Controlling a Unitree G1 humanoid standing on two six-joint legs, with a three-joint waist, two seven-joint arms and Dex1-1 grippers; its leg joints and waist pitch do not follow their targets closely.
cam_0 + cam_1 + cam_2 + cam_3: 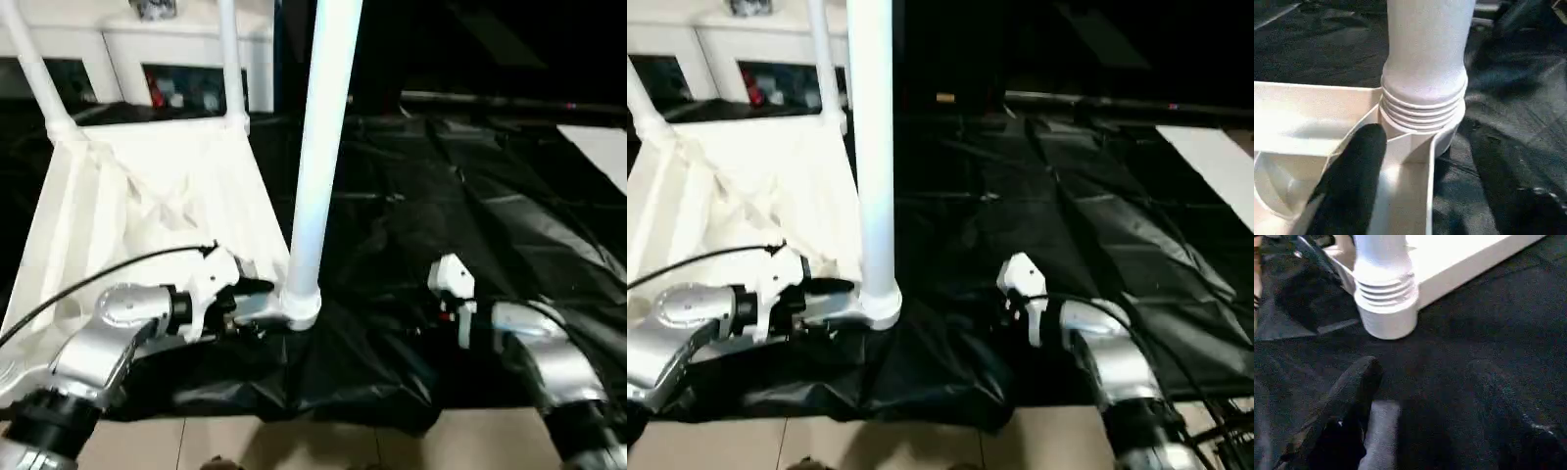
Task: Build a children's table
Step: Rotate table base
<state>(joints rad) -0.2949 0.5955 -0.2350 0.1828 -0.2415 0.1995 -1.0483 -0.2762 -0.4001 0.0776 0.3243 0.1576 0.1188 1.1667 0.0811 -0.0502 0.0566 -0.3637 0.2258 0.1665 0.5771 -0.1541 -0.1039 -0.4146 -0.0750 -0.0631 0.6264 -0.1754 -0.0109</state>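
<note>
- Head views: the table top (147,206) lies upside down on a black sheet (470,225), on the robot's left. Three legs rise from its corners; the near leg (318,147) stands upright in the corner socket (299,308) nearest the robot, its long axis almost vertical. The left gripper (245,294) is just beside this socket and is clearly the nearer one. The right gripper (1019,294) hovers over the sheet, apart from the leg, with open room around it.
- Left wrist view: threads are visible on the leg above the socket (1415,142), so it seems not fully seated. One black finger (1354,181) lies against the rim of the top, and the other finger low at the far side, so the jaws look spread with the corner of the top between them.
- Right wrist view: the leg and socket (1388,318) lie ahead of the fingers (1352,396), not touching. The jaws are apart and empty.
</note>
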